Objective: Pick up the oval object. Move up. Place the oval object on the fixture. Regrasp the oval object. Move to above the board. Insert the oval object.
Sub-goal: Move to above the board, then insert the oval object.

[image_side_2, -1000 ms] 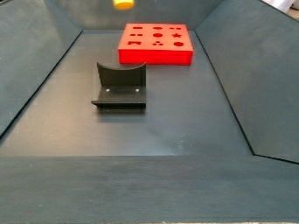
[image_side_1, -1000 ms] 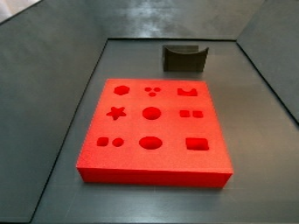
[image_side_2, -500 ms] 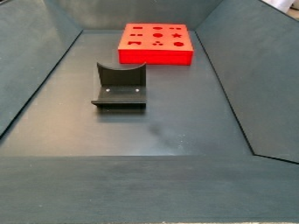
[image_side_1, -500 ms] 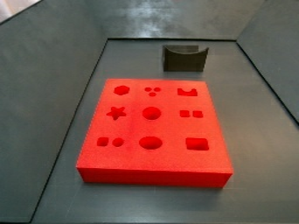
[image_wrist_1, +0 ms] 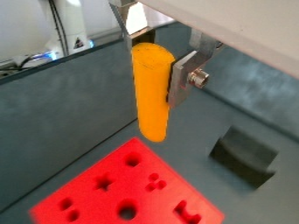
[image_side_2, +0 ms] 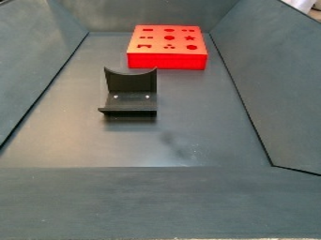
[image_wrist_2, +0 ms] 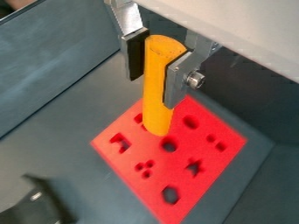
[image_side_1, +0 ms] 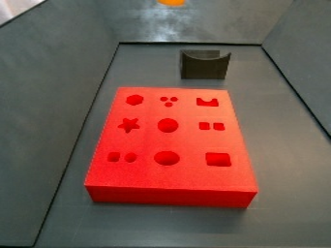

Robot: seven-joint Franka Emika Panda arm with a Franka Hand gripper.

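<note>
Oval object, wrist views: my claw [image_wrist_1: 160, 66] is clenched on the oval object [image_wrist_1: 152, 92], a smooth yellow-orange peg hanging lengthwise between my two silver fingers [image_wrist_1: 184, 79]; its upper part is clamped, its rounded lower end hangs free. The same grip shows in another wrist view, claw [image_wrist_2: 156, 63] and peg [image_wrist_2: 156, 87] alike.

Board, wrist views: the red board [image_wrist_1: 87, 188] lies below the peg, well apart from it, with its star, round and notched cutouts open to me. In a wrist view the peg's lower end lines up by the board's [image_wrist_2: 228, 144] far corner, though I am high above it.

Fixture, wrist views: the dark fixture [image_wrist_1: 246, 155] sits on the grey worktop [image_wrist_1: 70, 105] beside the board; in a wrist view only a corner of it [image_wrist_2: 35, 203] shows at the frame edge.

Side views: in a side view just the orange tip of the peg [image_side_1: 171, 3] peeks in at the upper edge, above the fixture [image_side_1: 203, 64] and the board [image_side_1: 168, 184]; my claw is out of frame. In a side view I see only the fixture [image_side_2: 128, 92] and the board [image_side_2: 167, 58] on the worktop [image_side_2: 163, 141], apart from each other.
</note>
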